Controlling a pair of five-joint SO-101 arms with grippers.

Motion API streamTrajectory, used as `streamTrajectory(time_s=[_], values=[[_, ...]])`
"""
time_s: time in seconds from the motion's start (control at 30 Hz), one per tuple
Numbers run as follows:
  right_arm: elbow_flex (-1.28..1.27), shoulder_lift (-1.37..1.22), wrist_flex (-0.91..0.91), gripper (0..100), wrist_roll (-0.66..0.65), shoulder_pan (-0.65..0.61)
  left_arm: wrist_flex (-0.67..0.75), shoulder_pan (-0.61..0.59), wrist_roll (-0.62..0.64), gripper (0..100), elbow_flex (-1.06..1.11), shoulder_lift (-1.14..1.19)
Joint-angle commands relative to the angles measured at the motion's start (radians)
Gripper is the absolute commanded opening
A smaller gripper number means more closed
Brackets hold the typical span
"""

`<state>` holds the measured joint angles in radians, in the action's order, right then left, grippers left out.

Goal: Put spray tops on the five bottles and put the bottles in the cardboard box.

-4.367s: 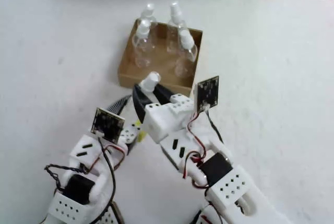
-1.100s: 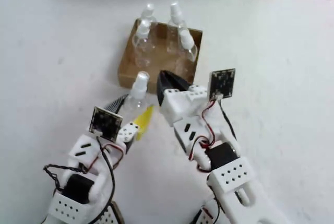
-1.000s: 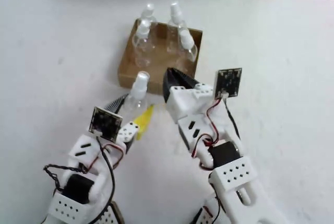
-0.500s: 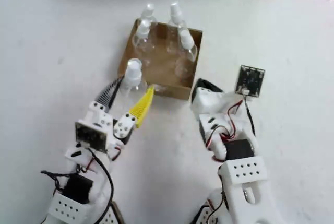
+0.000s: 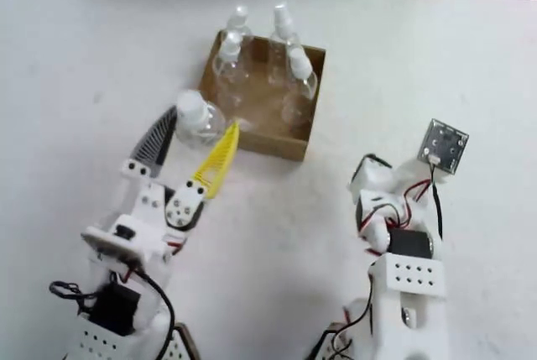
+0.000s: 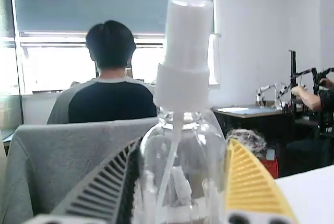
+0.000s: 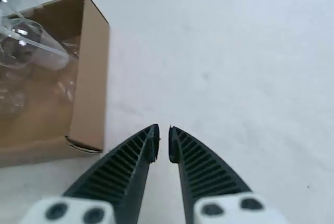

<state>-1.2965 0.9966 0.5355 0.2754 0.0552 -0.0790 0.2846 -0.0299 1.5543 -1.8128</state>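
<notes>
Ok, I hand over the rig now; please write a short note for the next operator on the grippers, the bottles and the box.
Left gripper: shut on a clear plastic bottle with a white spray top, held upright at the near left corner of the brown cardboard box, not yet inside.
Right gripper: shut, empty, over the white table to the right of the box.
Done: four more capped clear bottles stand in the box; the fifth has its top on.
Left: set the fifth bottle in the box and release.
</notes>
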Motion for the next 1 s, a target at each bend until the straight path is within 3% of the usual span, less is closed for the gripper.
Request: streamTrajectory(time_s=[0.0, 0.33, 0.6, 0.73, 0.97], values=[[-0.006, 0.004, 0.004, 1.8, -0.026, 0.045, 0.028, 0.001, -0.006, 2, -0.129, 0.061], [-0.012, 0.004, 0.004, 1.8, -0.026, 0.056, 0.199, -0.005, -0.002, 2, -0.439, 0.587], [-0.017, 0.004, 0.004, 1.8, -0.026, 0.056, 0.376, -0.001, 0.006, 2, -0.453, 0.863], [-0.017, 0.004, 0.004, 1.8, -0.028, 0.056, 0.531, -0.001, 0.072, 2, -0.459, 1.030], [-0.017, 0.001, 0.004, 1.8, -0.028, 0.054, 0.755, 0.001, 0.077, 2, -0.459, 1.320]])
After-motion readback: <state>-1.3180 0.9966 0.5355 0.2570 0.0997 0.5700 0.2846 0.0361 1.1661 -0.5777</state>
